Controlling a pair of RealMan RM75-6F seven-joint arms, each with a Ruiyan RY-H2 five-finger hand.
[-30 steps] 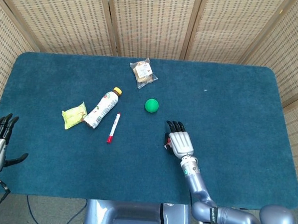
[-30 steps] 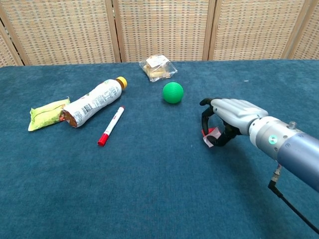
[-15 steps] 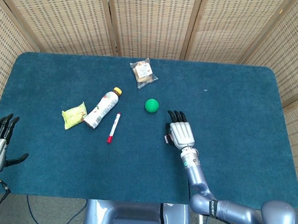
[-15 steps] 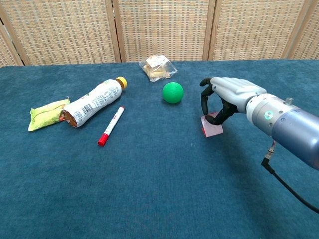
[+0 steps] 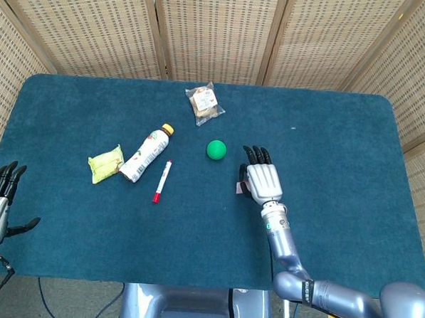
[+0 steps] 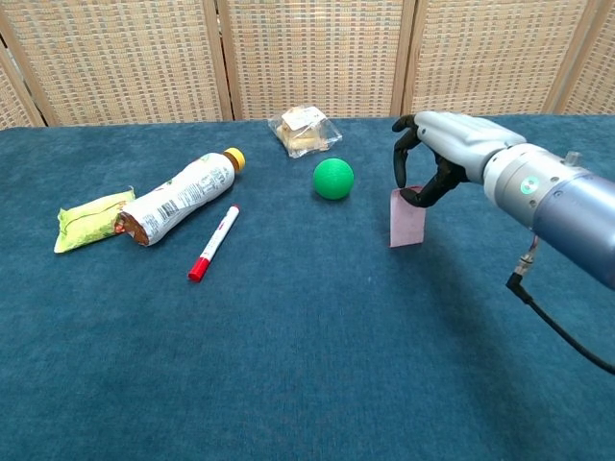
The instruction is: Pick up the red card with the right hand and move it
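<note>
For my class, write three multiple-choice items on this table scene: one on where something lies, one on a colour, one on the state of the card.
1. Where does the marker lie?
A. Beside the bottle
B. Behind the snack bag
C. Under the right hand

2. What colour is the ball?
A. Yellow
B. Green
C. Red

3. What state is the card in?
A. Flat on the table
B. Leaning on the ball
C. Hanging from the right hand

Answers:
1 A, it lies next to the bottle.
2 B, it is plainly green.
3 C, the right hand pinches its top and it hangs above the table.
</note>
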